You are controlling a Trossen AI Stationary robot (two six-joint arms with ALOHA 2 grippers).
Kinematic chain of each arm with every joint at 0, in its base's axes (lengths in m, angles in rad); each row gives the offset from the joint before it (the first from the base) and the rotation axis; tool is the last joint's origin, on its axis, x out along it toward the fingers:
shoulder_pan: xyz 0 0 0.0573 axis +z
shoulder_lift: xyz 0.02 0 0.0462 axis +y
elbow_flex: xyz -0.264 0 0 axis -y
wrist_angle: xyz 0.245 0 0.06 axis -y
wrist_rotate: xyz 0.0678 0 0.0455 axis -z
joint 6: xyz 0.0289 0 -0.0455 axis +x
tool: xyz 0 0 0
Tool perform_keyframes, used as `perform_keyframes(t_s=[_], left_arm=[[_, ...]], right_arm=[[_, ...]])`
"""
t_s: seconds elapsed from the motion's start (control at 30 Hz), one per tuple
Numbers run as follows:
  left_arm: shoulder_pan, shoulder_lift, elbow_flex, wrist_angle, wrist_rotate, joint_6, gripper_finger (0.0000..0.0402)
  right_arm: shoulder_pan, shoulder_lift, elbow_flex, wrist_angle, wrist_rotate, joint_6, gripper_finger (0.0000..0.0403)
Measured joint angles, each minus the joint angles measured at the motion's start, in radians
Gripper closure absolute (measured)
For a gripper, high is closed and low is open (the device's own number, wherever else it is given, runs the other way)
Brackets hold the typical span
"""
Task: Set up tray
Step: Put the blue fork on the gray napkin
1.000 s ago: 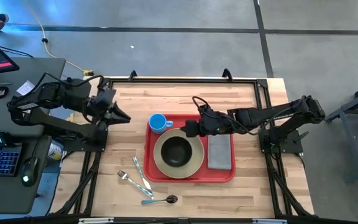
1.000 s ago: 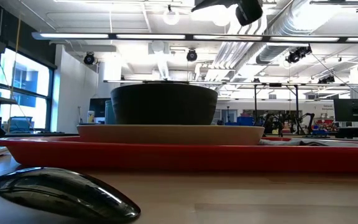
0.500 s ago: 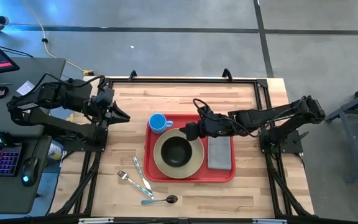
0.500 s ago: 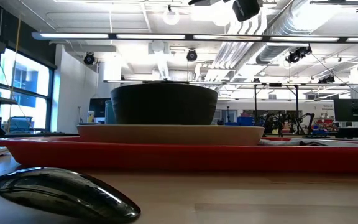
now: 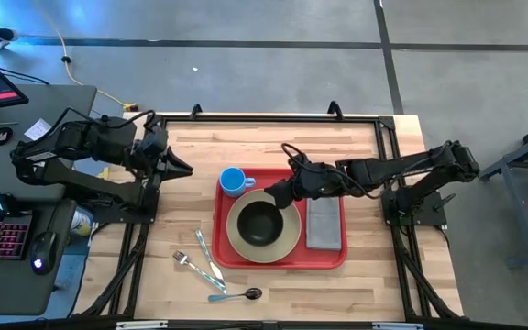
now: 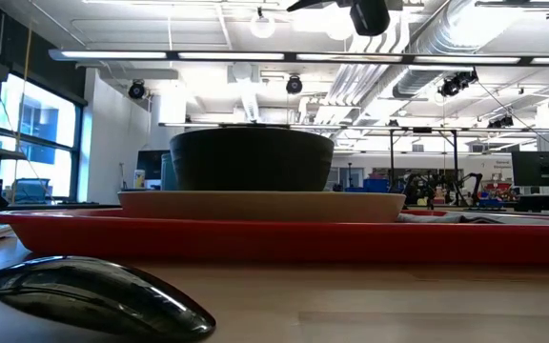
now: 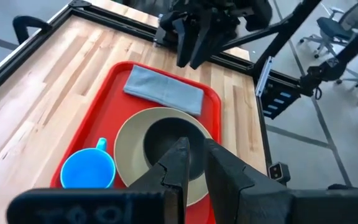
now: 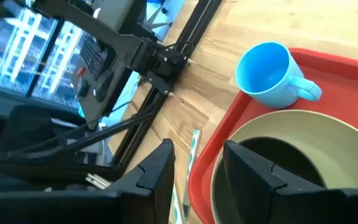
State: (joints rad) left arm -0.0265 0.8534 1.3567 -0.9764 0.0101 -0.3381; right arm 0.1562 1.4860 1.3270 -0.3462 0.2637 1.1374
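the red tray (image 5: 232, 254) lies under the right gripper (image 5: 282, 194), whose jaws stand apart, empty.

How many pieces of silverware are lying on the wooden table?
3, all beside the tray's near-left corner: a fork, a knife crossing it, and a spoon nearest the table's front edge. None seem hidden.

Robotics lab, exposed ceiling ducts (image 6: 465, 38), strip lights (image 6: 255, 55), monitor desk (image 5: 7, 229)

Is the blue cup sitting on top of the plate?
No, the blue cup stands on the red tray beside the plate, and it is the dark bowl that sits on the plate.
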Motion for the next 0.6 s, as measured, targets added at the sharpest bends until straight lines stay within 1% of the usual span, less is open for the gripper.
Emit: perform_keyframes(t_s=[0.1, 0.17, 0.3, 0.37, 0.43, 0.5, 0.6], left_arm=[[0.0, 0.0, 0.0, -0.01, -0.002, -0.005, 0.0316], [0.0, 0.0, 0.0, -0.045, 0.007, 0.022, 0.0316], [0.0, 0.001, 0.0, -0.163, 0.095, 0.076, 0.0316], [0.0, 0.014, 0.0, -0.229, 0.141, 0.096, 0.0316], [0.0, 0.028, 0.0, -0.301, 0.198, 0.161, 0.0316], [0.0, 0.045, 0.0, -0.375, 0.245, 0.243, 0.0316], [0.0, 0.069, 0.0, -0.483, 0.257, 0.343, 0.0316]], right_arm=[[-0.005, 0.0, 0.0, 0.0, -0.02, -0.043, 0.0274], [-0.006, 0.0, 0.0, 0.0, -0.044, -0.062, 0.0274], [-0.005, 0.0, 0.0, 0.0, -0.089, -0.08, 0.0274], [0.003, 0.0, 0.0, 0.0, -0.091, -0.082, 0.0274], [0.017, 0.0, 0.0, 0.0, -0.065, -0.084, 0.0274], [0.032, 0.0, 0.0, -0.001, -0.012, -0.085, 0.0274], [0.048, 0.0, 0.0, -0.003, 0.065, -0.097, 0.0274]])
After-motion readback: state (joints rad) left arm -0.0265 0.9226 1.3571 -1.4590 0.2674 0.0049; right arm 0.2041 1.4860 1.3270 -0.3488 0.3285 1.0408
